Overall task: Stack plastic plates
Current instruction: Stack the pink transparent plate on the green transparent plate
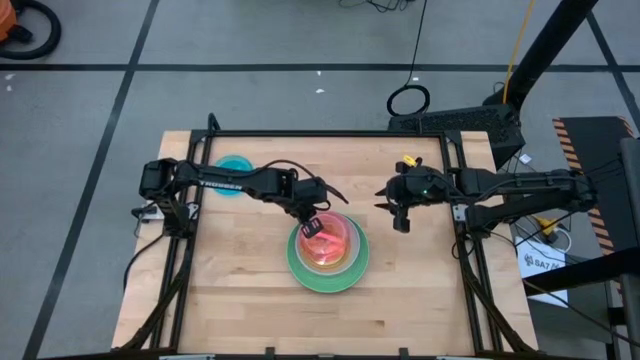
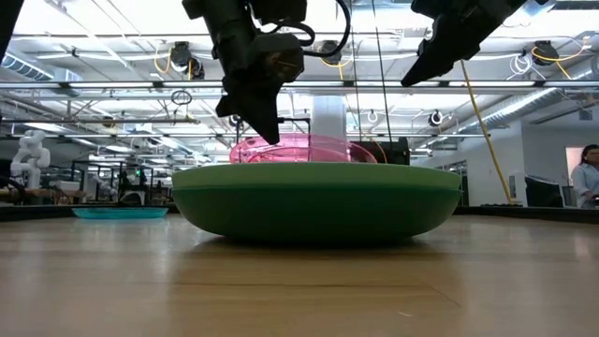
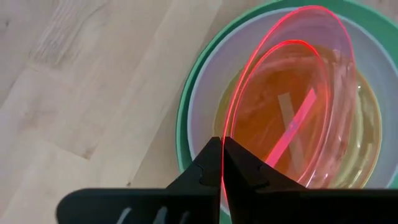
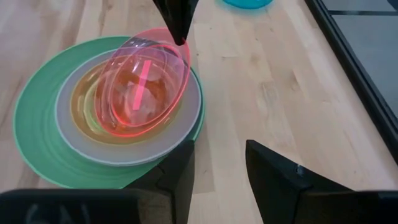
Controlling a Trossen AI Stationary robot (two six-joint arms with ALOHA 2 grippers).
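Observation:
A stack of plates sits mid-table: a large green plate [image 1: 327, 272] at the bottom, a pale plate [image 4: 180, 127] on it, then small yellow-green and orange ones [image 3: 367, 143]. A translucent pink-red plate [image 4: 149, 81] lies tilted on top. My left gripper [image 1: 312, 226] is over the stack's far-left side, shut on that plate. My right gripper [image 1: 400, 215] hovers open to the right of the stack, touching nothing. A small translucent blue plate [image 1: 233, 163] lies flat near the table's far left corner. My left gripper pinches the pink-red plate's rim [image 3: 225, 127] between its two fingers, on the side toward the table's far left. The fingers [image 4: 180, 28] slant down from above. The plate is tilted: the held side is raised and the opposite rim [image 4: 115, 121] rests in the stack.
Bare wooden tabletop [image 1: 250, 300] lies around the stack on the near and left sides. A black frame [image 1: 330, 133] runs along the table's edges. A person [image 2: 588, 183] stands far off in the room behind.

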